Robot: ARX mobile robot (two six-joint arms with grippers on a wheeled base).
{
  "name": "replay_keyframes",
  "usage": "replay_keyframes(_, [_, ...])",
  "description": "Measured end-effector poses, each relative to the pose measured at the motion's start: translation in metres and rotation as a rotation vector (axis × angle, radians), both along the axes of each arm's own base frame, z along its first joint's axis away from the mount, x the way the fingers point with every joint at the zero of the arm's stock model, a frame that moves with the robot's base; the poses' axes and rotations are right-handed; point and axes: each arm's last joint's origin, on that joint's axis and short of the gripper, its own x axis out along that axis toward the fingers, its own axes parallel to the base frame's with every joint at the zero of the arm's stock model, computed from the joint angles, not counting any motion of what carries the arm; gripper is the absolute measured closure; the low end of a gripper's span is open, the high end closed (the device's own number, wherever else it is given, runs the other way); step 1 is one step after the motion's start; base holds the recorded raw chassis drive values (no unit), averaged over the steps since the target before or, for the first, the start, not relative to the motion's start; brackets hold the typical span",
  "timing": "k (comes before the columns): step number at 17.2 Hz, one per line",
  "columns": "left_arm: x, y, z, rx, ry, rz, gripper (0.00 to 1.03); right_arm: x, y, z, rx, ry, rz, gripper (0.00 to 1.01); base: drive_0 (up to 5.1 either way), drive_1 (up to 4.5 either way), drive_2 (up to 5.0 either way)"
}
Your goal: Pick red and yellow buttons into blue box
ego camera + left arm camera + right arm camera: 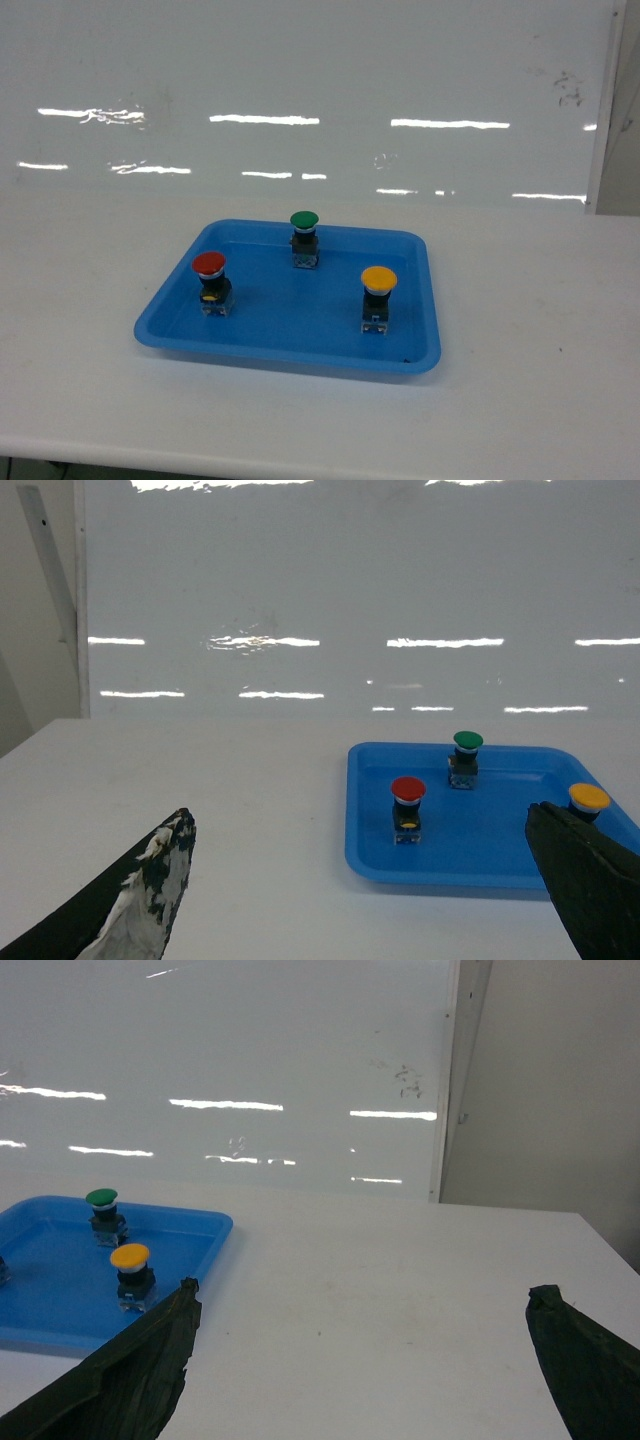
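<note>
- In the head view neither arm shows; each gripper appears only in its own wrist view, as two dark fingertips at the bottom corners.
- The left gripper has its fingers spread wide with nothing between them; its right fingertip hides part of the blue box's near right corner, just below the yellow button.
- The right gripper is likewise wide open and empty, over bare table to the right of the blue box.
- In the right wrist view the box's left part is cut off; the red button is not clearly seen there.
- The blue box is a shallow tray on a white table, backed by a glossy white wall that reflects strip lights.
- The red button stands upright in the box's left part, cap up, long axis vertical.
- The yellow button stands upright in the box's right part, cap up.
- The green button stands upright near the box's far wall, between the other two.
</note>
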Motion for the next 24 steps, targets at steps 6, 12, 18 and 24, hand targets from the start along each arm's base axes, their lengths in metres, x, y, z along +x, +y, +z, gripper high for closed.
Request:
replay_keyframes(6, [0.000, 0.000, 0.000, 0.000, 0.000, 0.000, 0.05, 0.000, 0.000, 0.000, 0.000, 0.000, 0.000, 0.03, 0.0, 0.00, 0.0])
replay_keyframes(12, [0.027, -0.002, 0.011, 0.032, -0.052, 0.001, 0.05, 0.019, -0.013, 0.017, 0.007, -0.035, 0.025, 0.03, 0.0, 0.00, 0.0])
replay_keyframes(18, [0.094, -0.006, 0.044, 0.116, -0.079, -0.011, 0.05, 0.073, -0.018, 0.056, 0.017, -0.044, 0.150, 0.03, 0.0, 0.00, 0.0])
replay_keyframes(24, [0.161, -0.006, 0.060, 0.218, -0.054, 0.011, 0.05, 0.125, 0.005, 0.069, 0.032, 0.028, 0.257, 0.03, 0.0, 0.00, 0.0])
